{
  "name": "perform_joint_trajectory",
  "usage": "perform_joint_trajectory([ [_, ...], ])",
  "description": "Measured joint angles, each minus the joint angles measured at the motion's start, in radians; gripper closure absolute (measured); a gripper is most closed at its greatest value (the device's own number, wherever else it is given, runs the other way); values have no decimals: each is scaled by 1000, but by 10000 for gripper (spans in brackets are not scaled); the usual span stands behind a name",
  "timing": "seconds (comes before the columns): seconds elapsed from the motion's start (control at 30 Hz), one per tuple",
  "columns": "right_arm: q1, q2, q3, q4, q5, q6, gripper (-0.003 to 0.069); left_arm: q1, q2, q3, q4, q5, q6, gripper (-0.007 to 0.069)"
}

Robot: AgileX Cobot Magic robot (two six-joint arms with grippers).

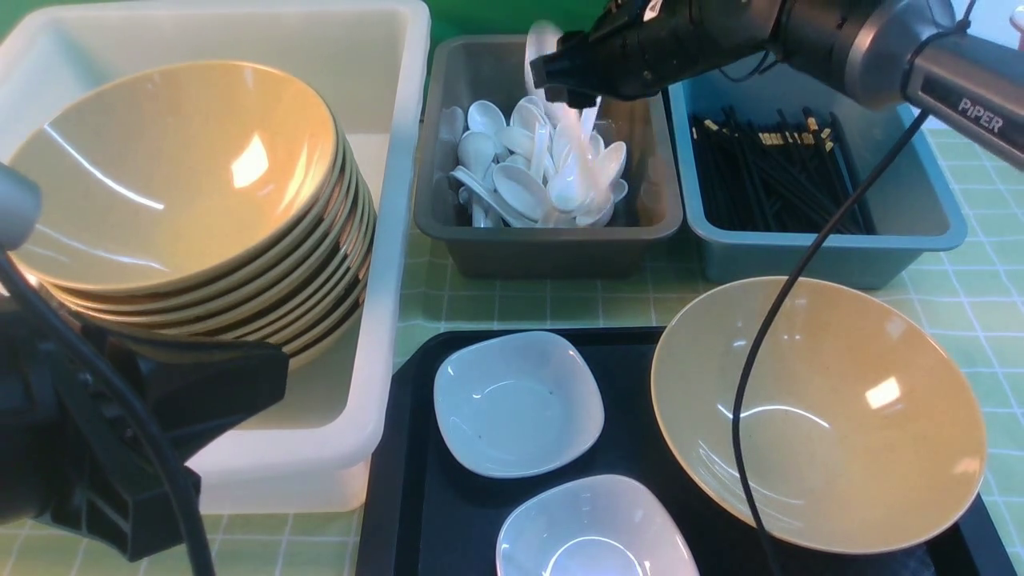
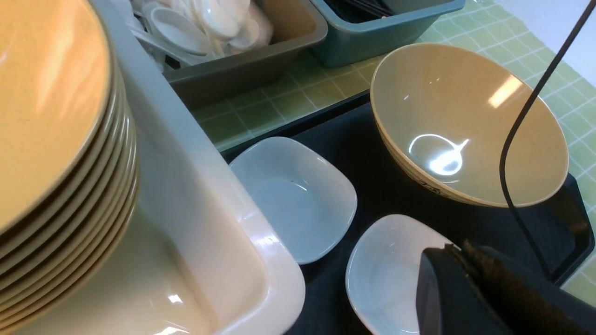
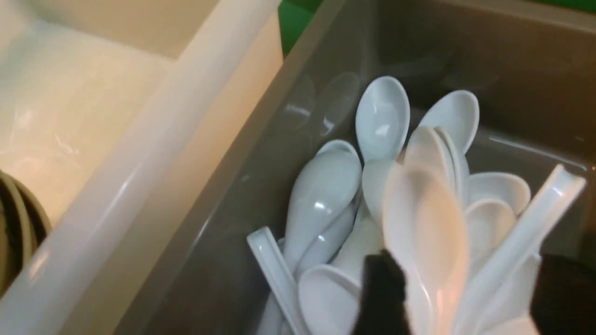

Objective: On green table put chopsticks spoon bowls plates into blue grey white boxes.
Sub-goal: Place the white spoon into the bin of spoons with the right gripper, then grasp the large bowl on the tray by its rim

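Note:
My right gripper (image 1: 572,94) hangs over the grey box (image 1: 552,240), jaws wide apart (image 3: 465,298). A blurred white spoon (image 3: 426,232) sits between its fingers (image 3: 382,288) above the pile of spoons (image 1: 544,172); I see no pinch on it. Black chopsticks (image 1: 776,172) fill the blue box (image 1: 832,256). Several bowls (image 1: 184,184) are stacked in the white box (image 1: 396,240). One bowl (image 1: 816,408) and two plates (image 1: 518,404) (image 1: 592,528) rest on the black tray (image 1: 408,480). My left gripper (image 2: 458,251) is shut and empty, near the white box.
The green table (image 1: 520,304) shows between the boxes and the tray. The right arm's black cable (image 1: 768,336) drapes across the loose bowl. The left arm's body (image 1: 96,448) stands in front of the white box's near corner.

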Motion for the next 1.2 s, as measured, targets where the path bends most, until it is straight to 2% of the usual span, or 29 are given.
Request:
perform_joint_trajectory([
  [0.03, 0, 0, 0, 0, 0, 1, 188, 0, 0, 0, 0, -1, 0, 626],
  [0.07, -1, -1, 0, 1, 11, 0, 140, 0, 0, 0, 0, -7, 0, 626],
  [0.13, -2, -5, 0, 2, 41, 0, 108, 0, 0, 0, 0, -13, 0, 625],
  [0.2, -7, -38, 0, 3, 164, -25, 81, 0, 0, 0, 3, -29, 0, 624],
  [0.23, -7, -38, 0, 3, 186, -31, 81, 0, 0, 0, 3, -29, 0, 624],
  [0.4, -26, -181, 0, -4, 505, -206, 102, 0, 31, 0, 30, -46, -70, 622],
  [0.53, -27, -299, 0, -5, 737, -244, 125, 0, 112, 0, 34, -44, -144, 578],
  [0.67, -13, -380, 23, -1, 738, -230, 135, 0, 196, -1, 19, -57, -122, 529],
  [0.9, 23, -654, 246, 5, 738, -216, 138, -16, 436, -91, -136, -15, 12, 299],
  [0.97, 24, -735, 326, 5, 738, -218, 138, -35, 494, -132, -152, 6, 29, 209],
  [1.0, 24, -752, 344, 5, 738, -218, 138, -37, 499, -136, -152, 8, 29, 200],
  [1.03, 24, -813, 400, 5, 738, -219, 138, -52, 536, -162, -156, 16, 38, 138],
  [1.1, 24, -895, 500, 5, 738, -222, 138, -69, 585, -193, -157, 16, 43, 66],
  [1.2, 24, -996, 611, 5, 738, -229, 140, -81, 674, -254, -168, 15, 63, -17],
])
